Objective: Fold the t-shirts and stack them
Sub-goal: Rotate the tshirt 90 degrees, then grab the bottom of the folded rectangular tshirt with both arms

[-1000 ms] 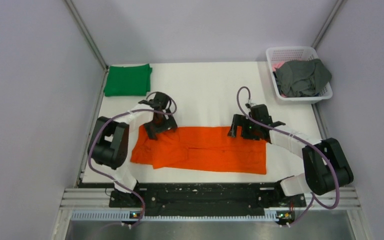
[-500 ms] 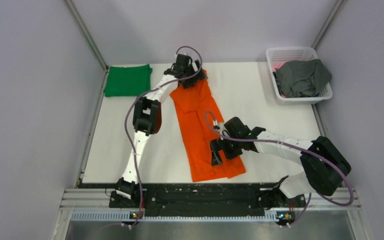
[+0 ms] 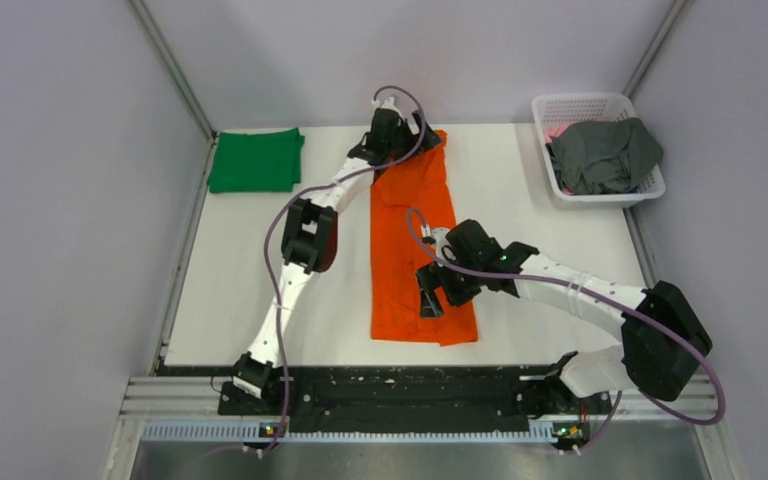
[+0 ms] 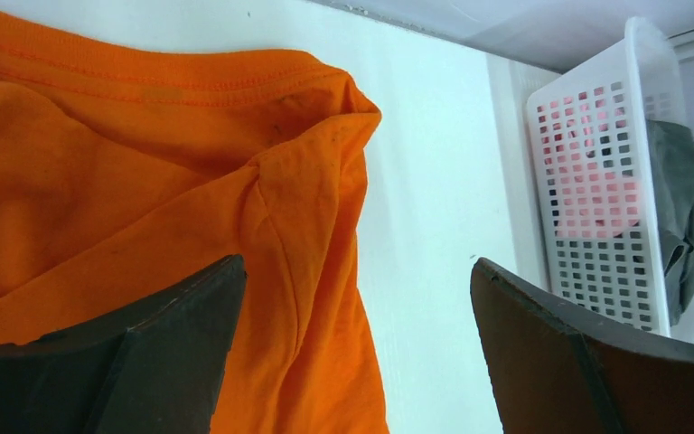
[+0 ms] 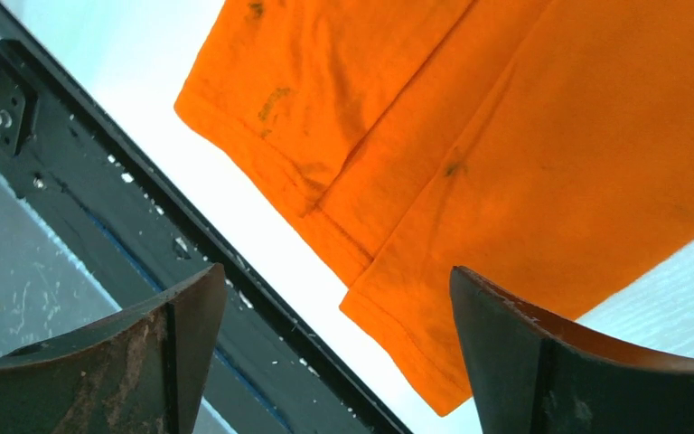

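The orange t-shirt [image 3: 412, 235] lies flat as a long narrow strip running from the far edge of the table to the near edge. My left gripper [image 3: 412, 137] is open over its far end; in the left wrist view [image 4: 357, 267] the cloth's bunched corner [image 4: 307, 163] lies between and under the jaws. My right gripper [image 3: 429, 298] is open over the near right part of the shirt, and its view [image 5: 336, 271] shows the near hem [image 5: 389, 235]. The green t-shirt [image 3: 255, 160] lies folded at the far left. The dark grey t-shirt [image 3: 605, 155] lies crumpled in the basket.
The white lattice basket [image 3: 582, 104] stands at the far right corner and also shows in the left wrist view [image 4: 587, 181], with something pink inside. The black front rail [image 5: 99, 181] runs just beyond the shirt's near hem. Grey walls close in the table on three sides.
The orange shirt has swung from lying crosswise near the front to lying lengthwise. My left arm has stretched to the far edge; my right gripper has moved to the near end.
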Tool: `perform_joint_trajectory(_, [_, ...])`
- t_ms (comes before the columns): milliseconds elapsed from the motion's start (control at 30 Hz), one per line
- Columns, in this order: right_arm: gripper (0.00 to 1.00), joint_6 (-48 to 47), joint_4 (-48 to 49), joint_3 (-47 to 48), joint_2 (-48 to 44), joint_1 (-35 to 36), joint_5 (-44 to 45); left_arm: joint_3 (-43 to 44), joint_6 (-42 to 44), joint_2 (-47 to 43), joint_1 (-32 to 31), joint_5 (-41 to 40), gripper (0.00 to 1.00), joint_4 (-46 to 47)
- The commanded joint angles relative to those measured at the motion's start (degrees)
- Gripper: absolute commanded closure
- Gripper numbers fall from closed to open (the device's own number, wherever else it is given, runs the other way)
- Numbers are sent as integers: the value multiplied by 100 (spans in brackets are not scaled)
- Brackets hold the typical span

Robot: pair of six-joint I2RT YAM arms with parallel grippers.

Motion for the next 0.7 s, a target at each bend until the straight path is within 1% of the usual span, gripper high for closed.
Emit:
perform_joint_trajectory(0, [18,312,-3,12,89,49,183,-320,936,-1585,47,-312,1,-776])
perform_joint_trajectory(133, [27,442,-69,-73,197,403,456,-2519,1284,-3334,39,-600,1,-1084])
perform_joint_trajectory(233, [33,732,-84,-166,246,707,795,-4345,1281,-4778,30,-1065,1,-1125])
perform_joint_trajectory(300, [38,962,-31,-238,345,842,1144,-5450,1238,-5500,30,-1322,1,-1110])
perform_joint_trajectory(367, [43,1184,30,-294,477,916,1571,-6365,1162,-6085,29,-1558,1,-1165])
perform_joint_trajectory(433, [51,1396,48,-263,635,946,1928,-7081,1006,-6533,34,-1475,1,-1299])
perform_joint_trajectory(467, [53,1471,76,-235,720,953,2026,-7371,955,-6721,35,-1349,1,-1402])
perform_joint_trajectory(533, [59,1611,101,-139,885,977,2104,-7827,836,-6981,29,-972,1,-1702])
perform_joint_trajectory(567, [61,1645,90,-100,967,998,2103,-8030,757,-7089,30,-867,1,-1809])
perform_joint_trajectory(600, [62,1739,1,-16,1071,1054,2191,-8566,670,-7353,22,-643,1,-1921])
perform_joint_trajectory(667, [63,1822,-32,-14,1080,1102,2322,-8977,612,-7598,17,-531,1,-1900])
